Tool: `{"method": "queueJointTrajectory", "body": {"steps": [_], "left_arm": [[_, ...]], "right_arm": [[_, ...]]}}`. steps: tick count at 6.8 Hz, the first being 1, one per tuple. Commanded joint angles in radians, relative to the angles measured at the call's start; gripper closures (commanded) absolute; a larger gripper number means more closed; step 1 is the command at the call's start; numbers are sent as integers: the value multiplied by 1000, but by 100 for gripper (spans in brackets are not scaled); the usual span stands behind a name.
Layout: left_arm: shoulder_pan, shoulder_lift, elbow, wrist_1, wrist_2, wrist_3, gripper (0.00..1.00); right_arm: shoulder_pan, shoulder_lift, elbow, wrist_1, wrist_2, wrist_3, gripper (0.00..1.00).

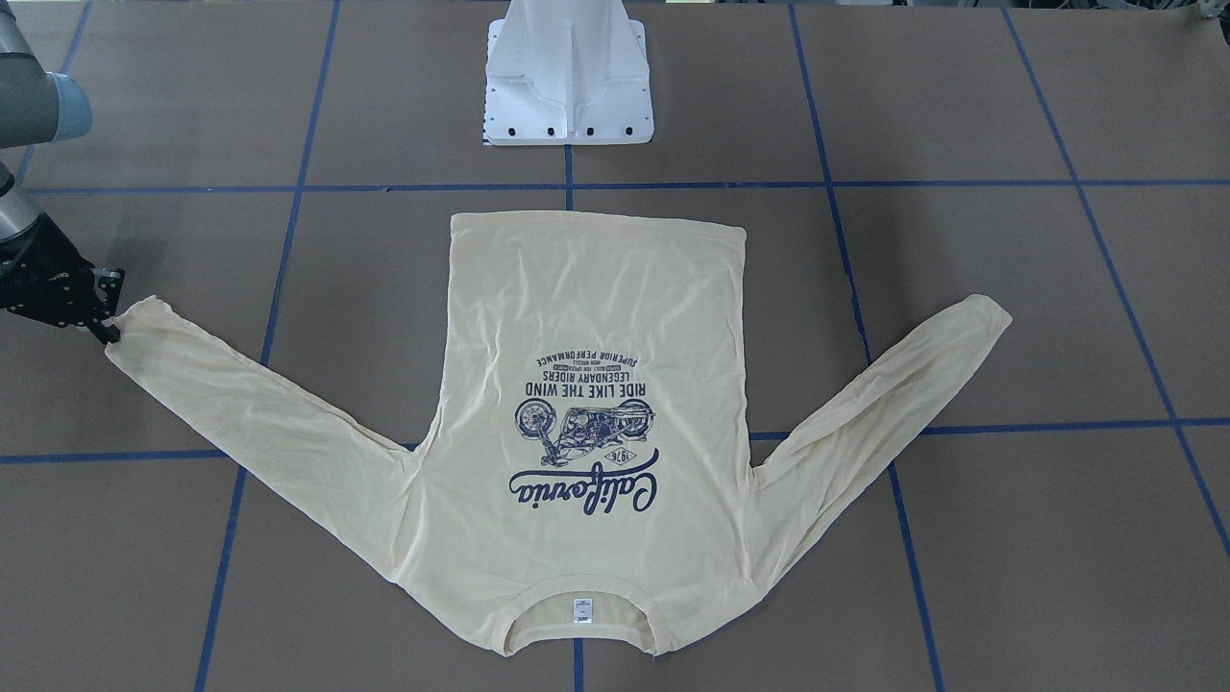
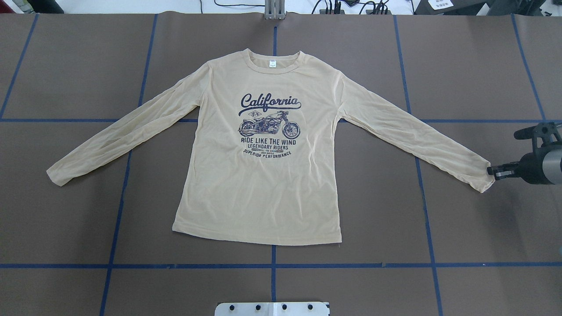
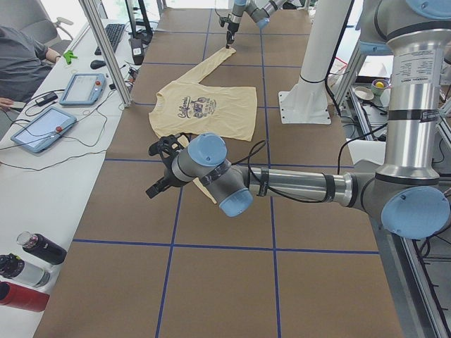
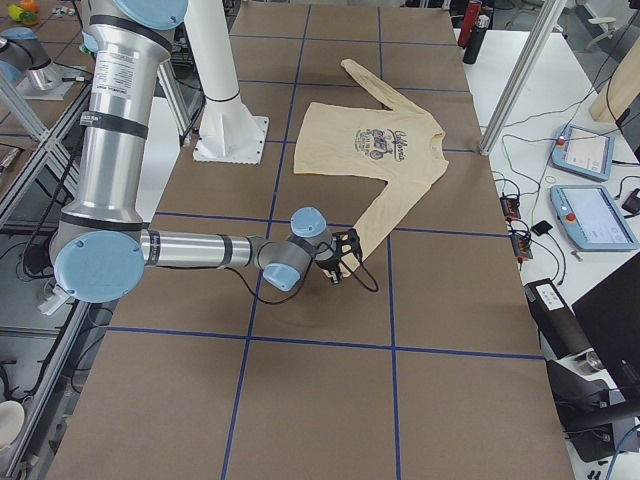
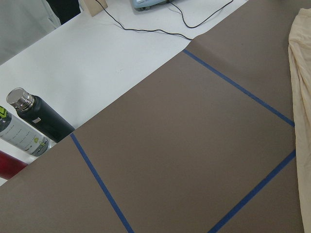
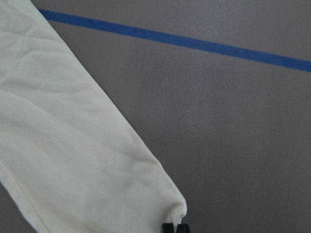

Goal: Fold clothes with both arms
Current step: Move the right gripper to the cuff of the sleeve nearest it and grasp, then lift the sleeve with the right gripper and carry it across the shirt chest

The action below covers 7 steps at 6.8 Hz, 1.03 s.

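Note:
The cream-yellow long-sleeved shirt (image 2: 263, 193) lies flat and print-up on the table, both sleeves spread outward and its neck label (image 2: 273, 64) on the far side from the robot. My right gripper (image 2: 495, 172) is low at the end of the right-hand sleeve (image 2: 480, 177). In the right wrist view its fingertips (image 6: 170, 227) pinch the puckered corner of that cuff. The other cuff (image 2: 57, 173) lies free. My left gripper (image 3: 158, 172) shows only in the exterior left view, held above the table near the shirt's near sleeve. I cannot tell whether it is open or shut.
The white pedestal base (image 1: 569, 86) stands on the robot's side of the shirt's hem. Blue tape lines cross the brown table. Bottles (image 5: 34, 121) stand beside the table's left end. Control tablets (image 3: 81, 88) and a seated person are on the operators' side.

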Motion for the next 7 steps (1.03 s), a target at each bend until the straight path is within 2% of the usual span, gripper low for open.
{"method": "queueJointTrajectory", "body": {"steps": [1,2,3,4,6,7], "left_arm": [[0,0,1,-3,2,-1,0],[0,0,3,-3,2,-1,0],[0,0,3,-3,0,-1,0],[0,0,3,-3,0,-1,0],[-2,0,3,-3,0,-3,0],[0,0,4,-3,2,-3,0]], "right_arm": [[2,3,71,-13,10,3,100],[3,26,118,-65,11,4,100],[4,111,178,-211,10,6,100],[5,247,195,-393,1,9,100],[11,520,177,-667,-1,38,100],[8,638,139,-738,-6,47,100]]}}
